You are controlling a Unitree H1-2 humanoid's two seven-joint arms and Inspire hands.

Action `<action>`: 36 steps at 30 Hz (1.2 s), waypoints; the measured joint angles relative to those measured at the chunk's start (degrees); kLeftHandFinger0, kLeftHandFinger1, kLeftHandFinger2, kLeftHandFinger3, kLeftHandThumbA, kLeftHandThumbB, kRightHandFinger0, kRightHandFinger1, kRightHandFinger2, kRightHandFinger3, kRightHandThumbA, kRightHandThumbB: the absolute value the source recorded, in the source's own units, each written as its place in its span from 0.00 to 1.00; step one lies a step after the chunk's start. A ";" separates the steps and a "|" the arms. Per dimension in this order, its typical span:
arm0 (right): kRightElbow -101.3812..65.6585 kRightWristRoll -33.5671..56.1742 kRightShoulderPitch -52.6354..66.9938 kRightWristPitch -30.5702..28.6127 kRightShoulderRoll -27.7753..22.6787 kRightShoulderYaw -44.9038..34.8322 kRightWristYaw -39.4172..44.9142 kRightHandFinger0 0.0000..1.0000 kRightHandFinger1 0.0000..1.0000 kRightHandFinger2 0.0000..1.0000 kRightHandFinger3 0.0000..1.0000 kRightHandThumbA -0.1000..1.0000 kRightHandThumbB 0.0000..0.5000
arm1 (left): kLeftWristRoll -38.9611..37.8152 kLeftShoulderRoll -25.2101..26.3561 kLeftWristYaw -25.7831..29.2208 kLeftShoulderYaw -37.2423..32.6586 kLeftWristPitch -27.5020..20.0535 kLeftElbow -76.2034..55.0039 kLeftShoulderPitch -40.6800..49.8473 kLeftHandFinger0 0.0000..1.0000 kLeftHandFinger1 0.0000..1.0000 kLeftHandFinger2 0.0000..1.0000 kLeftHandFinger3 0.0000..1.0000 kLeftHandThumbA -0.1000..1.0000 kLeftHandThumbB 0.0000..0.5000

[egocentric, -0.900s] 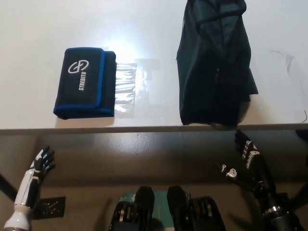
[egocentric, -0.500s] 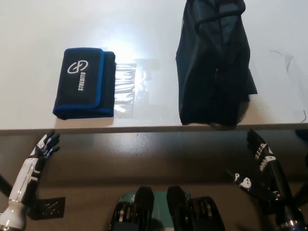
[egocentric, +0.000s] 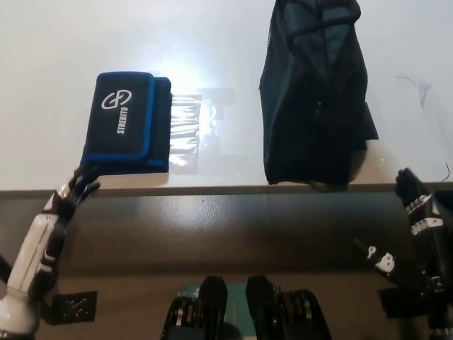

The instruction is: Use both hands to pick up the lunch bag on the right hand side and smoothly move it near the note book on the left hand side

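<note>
**Both hands rising toward the table edge, lunch bag not yet touched**

The dark, soft fabric lunch bag with a zipper [egocentric: 315, 95] is lying on the right part of the white table top [egocentric: 212, 42], its lower end reaching close to the near edge and its top running out of the picture. It is sitting where the black right hand can reach it first, which fits a two-handed lift from that side. Well apart from it, on the left, the flat black notebook case with blue trim and a white logo [egocentric: 126, 122] is resting beside a clear, glossy plastic sheet [egocentric: 187, 127]; the bare table between the two is the likely stretch for the carry.

The white left hand [egocentric: 73, 193] is hovering at the table's near edge, just below the notebook case's lower left corner, fingers loosely spread and holding nothing; whether a fingertip is touching the case cannot be told. The black right hand [egocentric: 417, 209] is hanging below and to the right of the bag, fingers extended upward and apart, also empty and clear of the fabric.

Judging from this, the reach is only beginning. The left hand is sitting far from the bag, so it will probably need to cross rightward before both hands can close on the bag's sides.
</note>
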 measured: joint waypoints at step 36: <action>7.42 3.81 -20.06 6.92 0.01 -2.71 -0.68 1.00 1.00 1.00 1.00 1.00 0.45 | 7.47 -9.76 0.35 -7.91 17.74 22.63 -34.59 1.00 1.00 1.00 1.00 1.00 0.60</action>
